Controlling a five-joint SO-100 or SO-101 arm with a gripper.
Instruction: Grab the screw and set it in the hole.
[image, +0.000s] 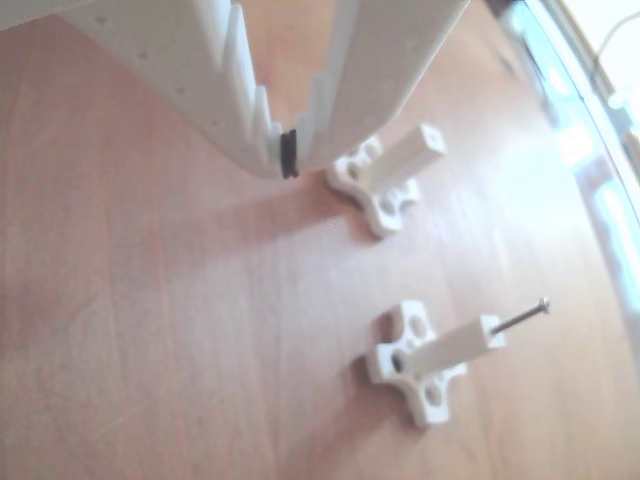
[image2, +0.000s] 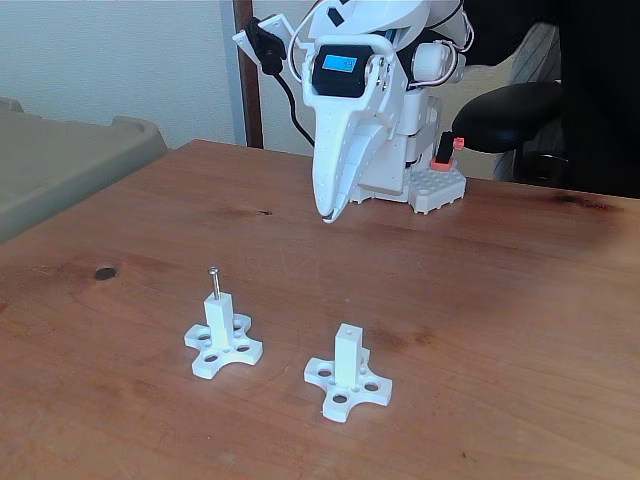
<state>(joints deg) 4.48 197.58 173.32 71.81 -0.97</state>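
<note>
Empty post (image2: 347, 352) front, screw (image2: 213, 282) upright in left post (image2: 219, 320)

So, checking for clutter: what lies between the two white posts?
Nothing: in the fixed view, bare wooden table separates the post with the screw from the empty post.

White posts (image2: 222, 336) and white fingers (image2: 333, 190), silvery screw (image2: 214, 282), reddish-brown wood-grain table (image2: 500, 300).
</note>
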